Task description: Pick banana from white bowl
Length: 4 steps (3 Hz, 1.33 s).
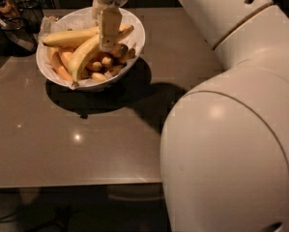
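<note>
Your arm (231,144) is blocking the near table (62,144). Beyond, the banana (66,37) is lying atop the heap in the bowl (136,22); the gripper (108,45) is hanging over it, grip state indeterminable. You are risking dragging neighbouring fruit out.

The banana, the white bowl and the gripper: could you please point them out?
banana (69,36): camera view, its left half.
white bowl (140,33): camera view, right rim.
gripper (109,45): camera view, lower end, over the bowl.
</note>
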Each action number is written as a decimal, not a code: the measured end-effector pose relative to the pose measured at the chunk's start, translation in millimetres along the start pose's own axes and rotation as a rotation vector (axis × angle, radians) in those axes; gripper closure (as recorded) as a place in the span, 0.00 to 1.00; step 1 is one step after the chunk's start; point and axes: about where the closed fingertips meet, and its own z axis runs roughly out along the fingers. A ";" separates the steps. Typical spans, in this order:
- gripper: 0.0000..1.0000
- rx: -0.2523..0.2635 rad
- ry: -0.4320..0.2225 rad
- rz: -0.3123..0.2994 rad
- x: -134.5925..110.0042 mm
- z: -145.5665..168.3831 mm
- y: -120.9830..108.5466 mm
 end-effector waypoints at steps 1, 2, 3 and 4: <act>0.28 -0.014 0.002 -0.002 -1.8 7.0 -0.1; 0.29 -0.030 0.003 0.005 -0.6 13.4 2.7; 0.28 -0.045 0.003 0.008 -0.4 18.8 5.8; 0.28 -0.061 0.003 0.013 1.0 24.3 8.6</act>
